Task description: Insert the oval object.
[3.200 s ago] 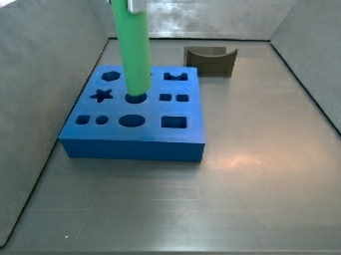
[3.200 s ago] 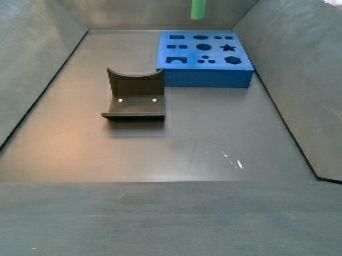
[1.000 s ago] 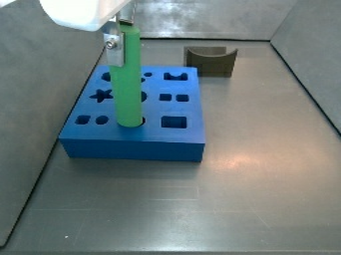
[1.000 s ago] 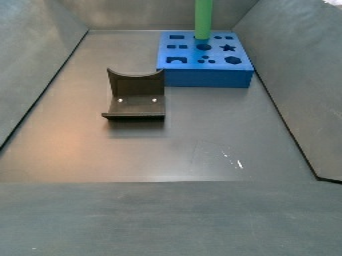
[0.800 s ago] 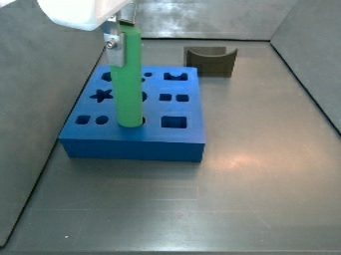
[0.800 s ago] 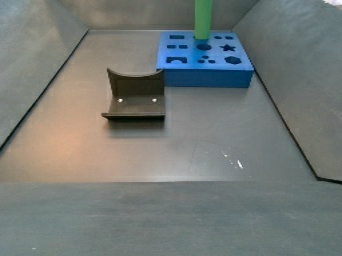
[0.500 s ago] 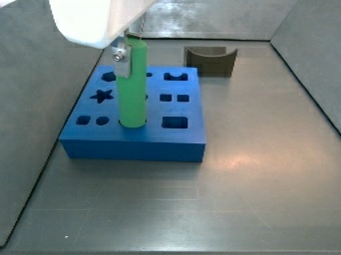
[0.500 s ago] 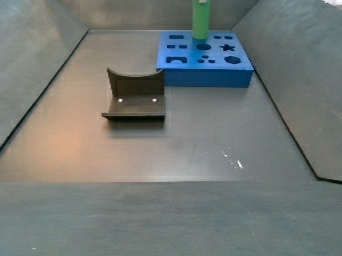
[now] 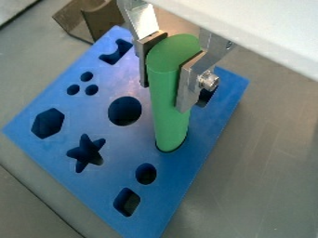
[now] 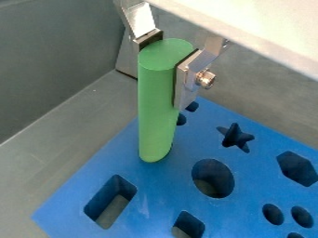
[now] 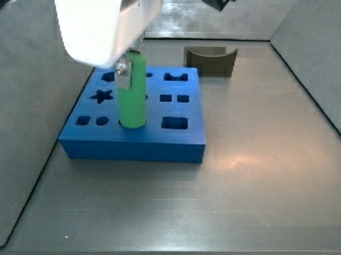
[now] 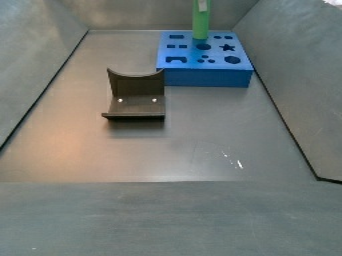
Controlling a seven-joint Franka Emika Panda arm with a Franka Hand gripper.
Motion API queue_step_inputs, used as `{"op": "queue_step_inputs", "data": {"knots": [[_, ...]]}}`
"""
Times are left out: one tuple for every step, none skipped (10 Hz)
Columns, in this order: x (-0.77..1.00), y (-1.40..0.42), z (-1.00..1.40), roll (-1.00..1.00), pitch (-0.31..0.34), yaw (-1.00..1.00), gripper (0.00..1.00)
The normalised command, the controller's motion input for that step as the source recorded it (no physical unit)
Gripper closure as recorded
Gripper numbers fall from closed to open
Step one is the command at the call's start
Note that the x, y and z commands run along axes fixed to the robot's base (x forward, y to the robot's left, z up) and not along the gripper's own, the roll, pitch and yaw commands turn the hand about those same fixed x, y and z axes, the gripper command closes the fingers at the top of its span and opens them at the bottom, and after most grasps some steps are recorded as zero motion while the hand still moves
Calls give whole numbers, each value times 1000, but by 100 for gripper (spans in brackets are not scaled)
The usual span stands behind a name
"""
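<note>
The oval object is a long bright green peg (image 11: 132,95), upright over the blue block (image 11: 160,141). My gripper (image 11: 131,62) is shut on the peg's upper part, under its white body. In both wrist views the silver fingers (image 9: 194,80) (image 10: 187,74) clamp the peg (image 9: 169,93) (image 10: 154,102) from two sides. The peg's lower end meets the block's top (image 9: 56,88) (image 10: 255,191) at the oval hole, which it hides. How deep it sits cannot be told. In a side view the peg (image 12: 201,22) rises from the block (image 12: 203,78) out of the frame.
A dark olive block with a curved notch (image 11: 210,60) (image 12: 134,95) lies on the grey floor apart from the blue block. The blue block has several other shaped holes, among them a star (image 11: 100,97) and a round one (image 9: 123,111). Grey walls ring the floor.
The gripper has come down with the peg. The peg's top is lower than before and its lower end stays at the oval hole.
</note>
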Motion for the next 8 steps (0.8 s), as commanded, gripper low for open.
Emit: {"op": "queue_step_inputs", "data": {"knots": [[49,0,-300,0,7,0,100],[51,0,-246,0,10,0,100],[23,0,-197,0,0,0,100],[0,0,-183,0,0,0,100],[0,0,-180,-7,0,0,100],[-69,0,-140,-1,-17,0,100],[-177,0,-3,0,-11,-20,100],[0,0,0,0,0,0,100]]}}
